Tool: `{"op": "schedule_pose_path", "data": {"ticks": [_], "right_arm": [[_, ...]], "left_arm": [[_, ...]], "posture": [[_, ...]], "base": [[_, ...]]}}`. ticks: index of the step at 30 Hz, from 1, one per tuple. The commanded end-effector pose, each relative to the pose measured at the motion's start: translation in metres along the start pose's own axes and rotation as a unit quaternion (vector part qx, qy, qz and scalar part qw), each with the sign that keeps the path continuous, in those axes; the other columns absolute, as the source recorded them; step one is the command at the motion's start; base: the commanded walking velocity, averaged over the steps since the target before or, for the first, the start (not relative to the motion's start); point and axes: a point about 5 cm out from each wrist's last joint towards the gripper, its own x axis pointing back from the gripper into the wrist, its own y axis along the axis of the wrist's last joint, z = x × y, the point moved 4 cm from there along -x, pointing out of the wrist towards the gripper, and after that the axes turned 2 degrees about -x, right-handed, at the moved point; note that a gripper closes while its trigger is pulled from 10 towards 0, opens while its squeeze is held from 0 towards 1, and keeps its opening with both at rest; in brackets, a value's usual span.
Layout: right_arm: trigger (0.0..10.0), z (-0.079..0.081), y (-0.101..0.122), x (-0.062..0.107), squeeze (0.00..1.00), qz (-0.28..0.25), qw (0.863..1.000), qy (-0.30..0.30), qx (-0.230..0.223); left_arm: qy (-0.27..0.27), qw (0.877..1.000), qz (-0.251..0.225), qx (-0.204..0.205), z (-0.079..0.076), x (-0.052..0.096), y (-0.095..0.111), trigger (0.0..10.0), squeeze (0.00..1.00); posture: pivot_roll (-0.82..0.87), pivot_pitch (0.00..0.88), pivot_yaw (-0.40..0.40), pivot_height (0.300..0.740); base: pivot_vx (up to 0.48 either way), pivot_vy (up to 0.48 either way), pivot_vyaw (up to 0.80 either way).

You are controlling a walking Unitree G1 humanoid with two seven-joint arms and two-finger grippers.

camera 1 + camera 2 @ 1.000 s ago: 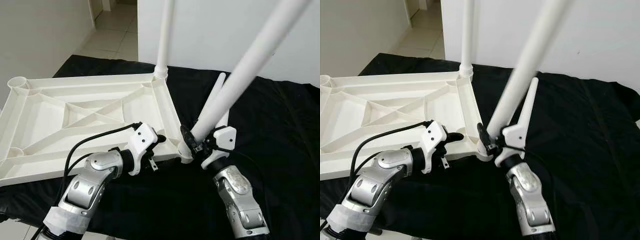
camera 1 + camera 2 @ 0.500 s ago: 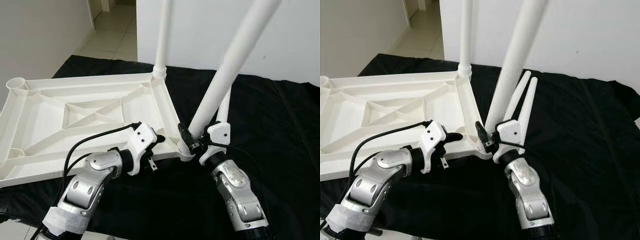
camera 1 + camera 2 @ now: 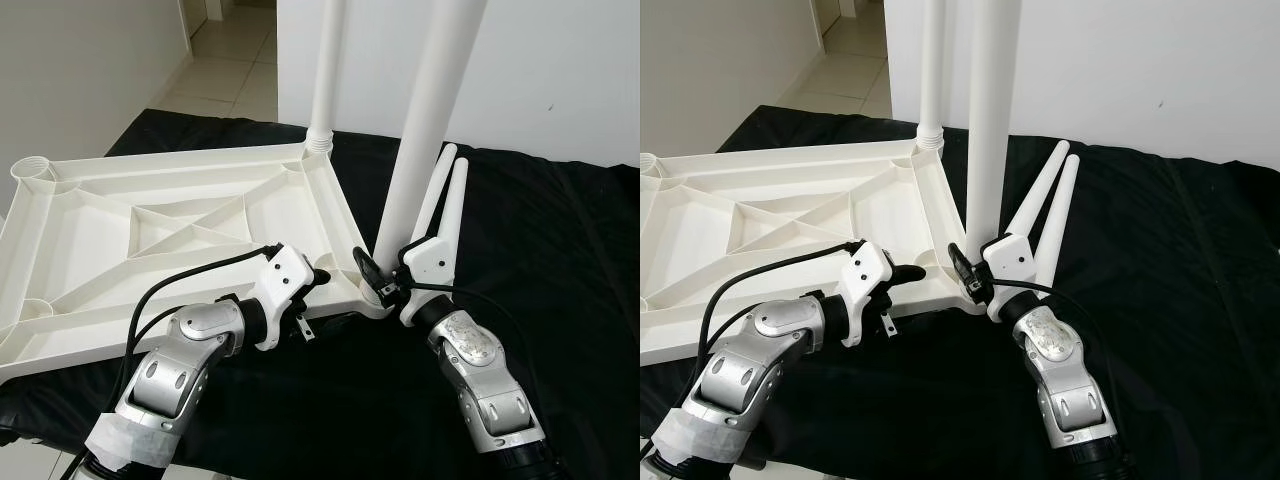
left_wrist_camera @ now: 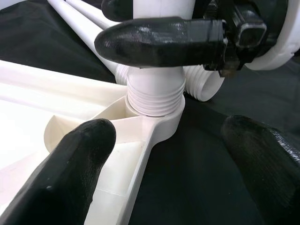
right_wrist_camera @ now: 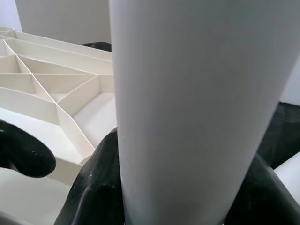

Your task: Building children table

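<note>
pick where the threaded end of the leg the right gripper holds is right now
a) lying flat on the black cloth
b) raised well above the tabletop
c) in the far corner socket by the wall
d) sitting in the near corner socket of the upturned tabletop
d: in the left wrist view the leg's threaded end sits in the near corner socket of the tabletop, with the right gripper clamped on the leg just above it.

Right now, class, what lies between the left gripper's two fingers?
Nothing: in the left wrist view, the tabletop's corner socket sits beyond the left gripper's fingers, with the leg's threaded end in it.
</note>
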Motion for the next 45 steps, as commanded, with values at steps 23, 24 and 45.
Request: {"op": "schedule_pose_path", "data": {"ticks": [23, 24, 45], "right_arm": [[10.0, -0.026, -0.056, 0.012, 0.00, 0.118, 0.981, -0.099, -0.121], [10.0, -0.027, -0.057, 0.012, 0.00, 0.119, 0.980, -0.102, -0.121], [10.0, -0.046, -0.060, 0.021, 0.00, 0.099, 0.953, -0.252, -0.139]], "left_arm": [[0.028, 1.000, -0.002, -0.010, 0.004, 0.001, 0.005, 10.0, 0.00], [0.027, 1.000, -0.002, -0.010, 0.004, 0.001, 0.005, 10.0, 0.00], [0.023, 1.000, -0.005, -0.010, -0.001, -0.001, 0.006, 10.0, 0.00]], "posture": [[-0.01, 0.088, -0.011, 0.740], [-0.01, 0.088, -0.009, 0.740], [-0.01, 0.082, -0.023, 0.740]], "base": [[0.000, 0.000, 0.00], [0.000, 0.000, 0.00], [0.000, 0.000, 0.00]]}}
